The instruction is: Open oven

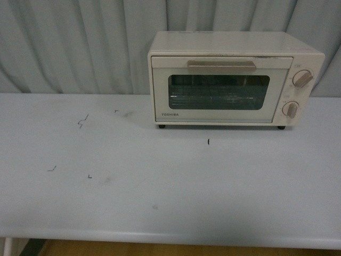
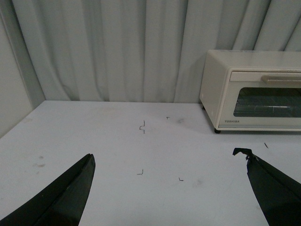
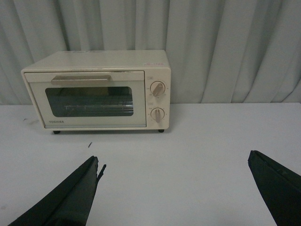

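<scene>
A pale table (image 1: 160,202) with small black marks (image 1: 82,121) stands before a pleated grey curtain (image 1: 80,42); light is dim.

oven (image 2: 254,89), left wrist view: knob end cut off by the picture's edge.
knobs (image 1: 302,79): dial markings too small to read.
wire rack (image 1: 213,100): dim behind the glass, bars barely distinguishable.
left gripper (image 2: 169,157): two dark finger ends only; the rest out of frame.
right gripper (image 3: 174,160): likewise.
table (image 1: 160,213): both ends cut off.
</scene>
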{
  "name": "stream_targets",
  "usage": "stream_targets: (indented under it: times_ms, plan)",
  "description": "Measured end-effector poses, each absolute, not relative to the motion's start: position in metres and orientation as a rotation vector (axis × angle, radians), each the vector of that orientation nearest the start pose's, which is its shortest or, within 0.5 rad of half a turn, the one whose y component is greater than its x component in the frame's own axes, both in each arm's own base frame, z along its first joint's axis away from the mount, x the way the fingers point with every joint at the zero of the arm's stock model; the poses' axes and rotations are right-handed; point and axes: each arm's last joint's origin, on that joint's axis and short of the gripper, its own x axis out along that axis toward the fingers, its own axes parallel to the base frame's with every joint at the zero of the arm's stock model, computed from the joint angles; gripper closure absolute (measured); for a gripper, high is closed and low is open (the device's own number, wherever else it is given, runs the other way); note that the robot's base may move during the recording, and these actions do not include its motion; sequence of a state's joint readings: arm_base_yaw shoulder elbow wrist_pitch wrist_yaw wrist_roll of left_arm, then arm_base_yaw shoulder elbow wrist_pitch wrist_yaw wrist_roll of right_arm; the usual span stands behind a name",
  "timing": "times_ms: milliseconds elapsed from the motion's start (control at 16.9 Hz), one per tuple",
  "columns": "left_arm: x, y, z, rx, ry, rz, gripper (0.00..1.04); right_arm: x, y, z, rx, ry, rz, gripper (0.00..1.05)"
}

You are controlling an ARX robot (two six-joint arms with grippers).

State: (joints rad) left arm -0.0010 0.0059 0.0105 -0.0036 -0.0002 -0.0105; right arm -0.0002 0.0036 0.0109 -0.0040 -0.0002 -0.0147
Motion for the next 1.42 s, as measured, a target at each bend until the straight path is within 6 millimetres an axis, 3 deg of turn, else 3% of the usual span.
stream_targets:
  times_ms: [1424]
  plan:
    - [0.0974, -0.0001, 0.1666, -0.01, -0.004, -0.001, 0.07, 0.0972, 0.0, 0.167, -0.015, -0.009, 0.0, 0.06]
